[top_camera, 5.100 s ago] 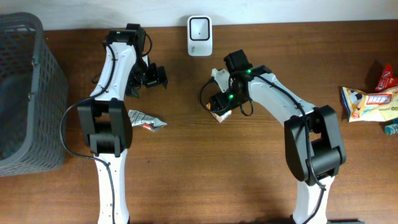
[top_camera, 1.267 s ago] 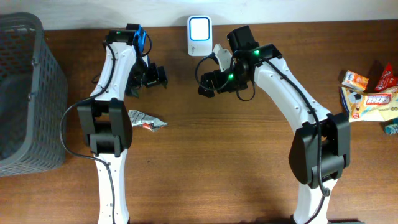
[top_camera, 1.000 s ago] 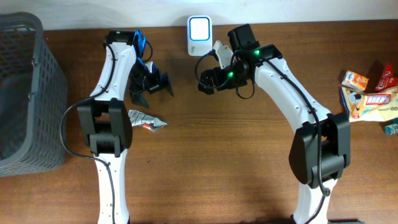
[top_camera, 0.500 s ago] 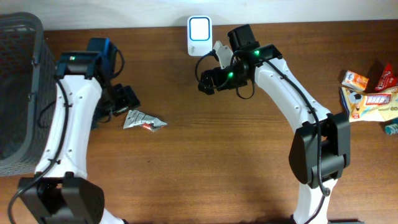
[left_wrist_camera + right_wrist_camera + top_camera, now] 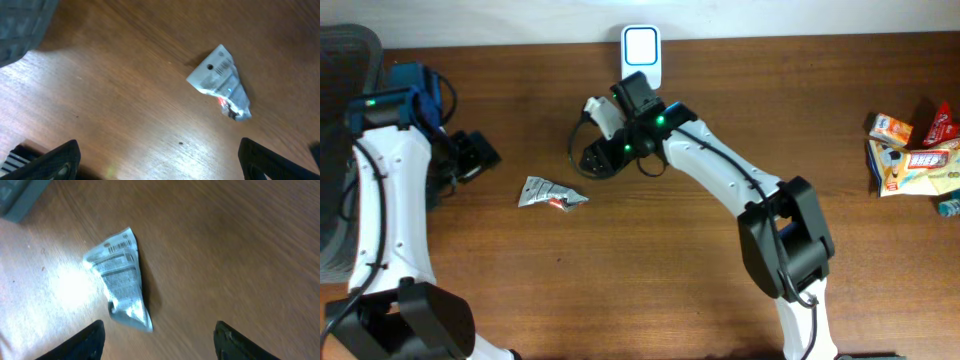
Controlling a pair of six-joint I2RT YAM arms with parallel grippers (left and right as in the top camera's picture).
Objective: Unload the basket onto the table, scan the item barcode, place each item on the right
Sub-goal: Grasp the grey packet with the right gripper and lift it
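Wooden table (image 5: 670, 280), silver packet (image 5: 552, 193) near right tool (image 5: 593, 159)

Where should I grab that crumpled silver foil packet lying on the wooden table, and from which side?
Probably the crumpled narrow end of the silver foil packet, coming down from above and pinching across its width. It lies flat, and that leaves the barcode at its wide end uncovered.

The overhead camera looks straight down from high above, taking in the whole wooden table (image 5: 660, 270), from the basket (image 5: 332, 120) at the left to the snack packets (image 5: 912, 165) at the right. Both wrist cameras look down from close by. All three views share the silver packet (image 5: 551, 194) (image 5: 221, 83) (image 5: 120, 277).
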